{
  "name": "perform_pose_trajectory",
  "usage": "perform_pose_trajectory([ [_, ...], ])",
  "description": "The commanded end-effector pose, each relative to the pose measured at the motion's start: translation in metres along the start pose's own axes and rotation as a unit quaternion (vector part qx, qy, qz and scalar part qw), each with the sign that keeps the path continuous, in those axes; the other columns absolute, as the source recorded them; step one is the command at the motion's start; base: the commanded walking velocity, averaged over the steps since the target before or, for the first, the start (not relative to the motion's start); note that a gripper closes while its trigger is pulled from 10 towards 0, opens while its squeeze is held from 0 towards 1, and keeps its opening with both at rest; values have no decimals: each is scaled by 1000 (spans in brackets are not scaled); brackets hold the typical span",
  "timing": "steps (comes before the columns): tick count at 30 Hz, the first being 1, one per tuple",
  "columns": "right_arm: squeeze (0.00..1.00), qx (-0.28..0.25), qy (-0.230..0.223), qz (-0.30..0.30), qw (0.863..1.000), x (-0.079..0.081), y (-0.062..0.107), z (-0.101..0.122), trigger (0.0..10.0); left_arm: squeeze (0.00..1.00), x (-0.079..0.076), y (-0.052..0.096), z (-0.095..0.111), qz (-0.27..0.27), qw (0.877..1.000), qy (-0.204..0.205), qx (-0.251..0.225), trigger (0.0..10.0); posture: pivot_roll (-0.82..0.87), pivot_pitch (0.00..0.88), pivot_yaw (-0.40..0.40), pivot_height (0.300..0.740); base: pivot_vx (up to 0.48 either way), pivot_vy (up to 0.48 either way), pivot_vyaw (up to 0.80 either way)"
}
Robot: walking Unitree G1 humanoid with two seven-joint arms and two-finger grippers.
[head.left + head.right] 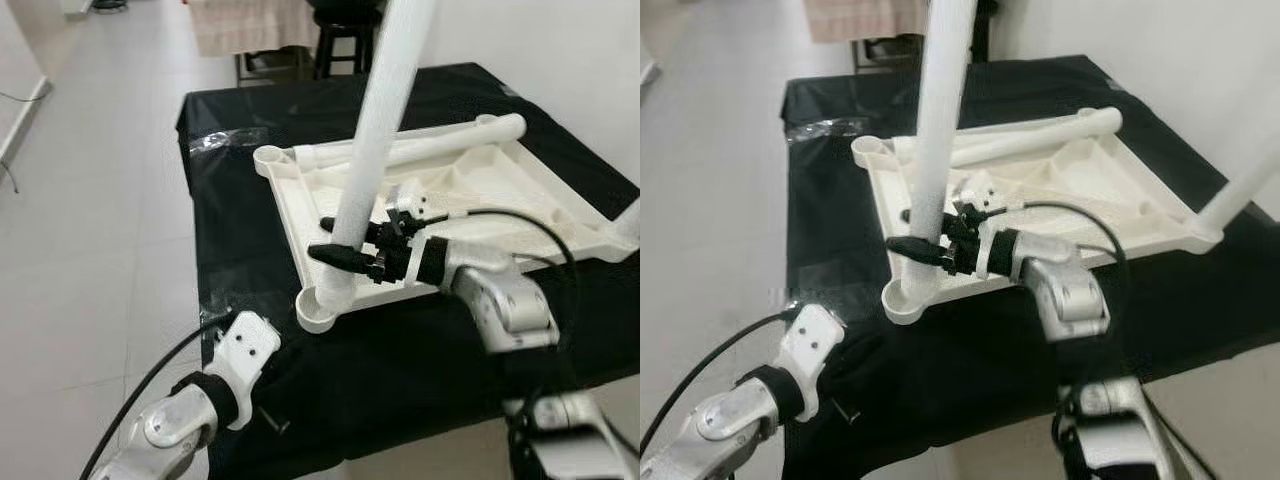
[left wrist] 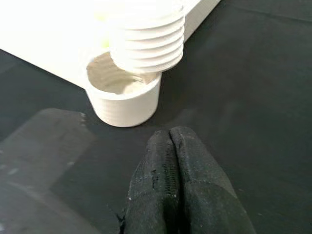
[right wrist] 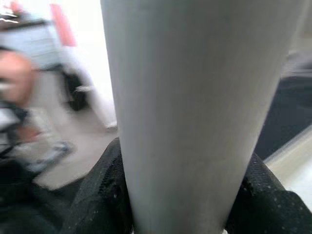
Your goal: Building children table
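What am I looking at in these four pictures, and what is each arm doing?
A humanoid robot is working at a table covered in black cloth. The two wide pictures come from its head; the close ones from its wrists. An upside-down white tabletop lies on the cloth, with a loose leg across it. The right end effector is clamped on another white leg, tilted, its threaded end at the corner socket and not yet screwed in. The left end effector, fingers together and holding nothing, moves just above the cloth beside that socket.
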State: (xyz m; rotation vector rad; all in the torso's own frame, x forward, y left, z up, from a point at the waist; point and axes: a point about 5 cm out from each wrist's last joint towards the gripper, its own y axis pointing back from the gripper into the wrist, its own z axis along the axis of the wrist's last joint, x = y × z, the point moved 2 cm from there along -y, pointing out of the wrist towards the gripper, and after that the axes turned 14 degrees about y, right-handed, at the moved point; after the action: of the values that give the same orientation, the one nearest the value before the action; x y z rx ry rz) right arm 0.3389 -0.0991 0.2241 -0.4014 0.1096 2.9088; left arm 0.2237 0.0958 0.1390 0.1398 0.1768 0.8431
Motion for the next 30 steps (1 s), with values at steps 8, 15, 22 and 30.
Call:
perform_pose_trajectory([
  [8,0,-51,-6,48,998,-6,-28,4,10000,0,-15,16,-3,-19,1000,-19,11,10000,121,249,-48,740,0,0,0],
  [15,0,-86,11,73,994,-10,-36,15,10000,0,-19,21,-4,-23,999,-21,13,10000,136,271,-44,740,0,0,0],
  [22,0,-45,35,144,988,-5,-28,8,10000,0,-20,24,-3,-23,999,-23,15,10000,147,281,-45,740,0,0,0],
  [30,0,-1,58,184,981,-10,-14,10,10000,0,-20,26,-3,-19,999,-24,15,10000,150,286,-47,740,0,0,0],
])
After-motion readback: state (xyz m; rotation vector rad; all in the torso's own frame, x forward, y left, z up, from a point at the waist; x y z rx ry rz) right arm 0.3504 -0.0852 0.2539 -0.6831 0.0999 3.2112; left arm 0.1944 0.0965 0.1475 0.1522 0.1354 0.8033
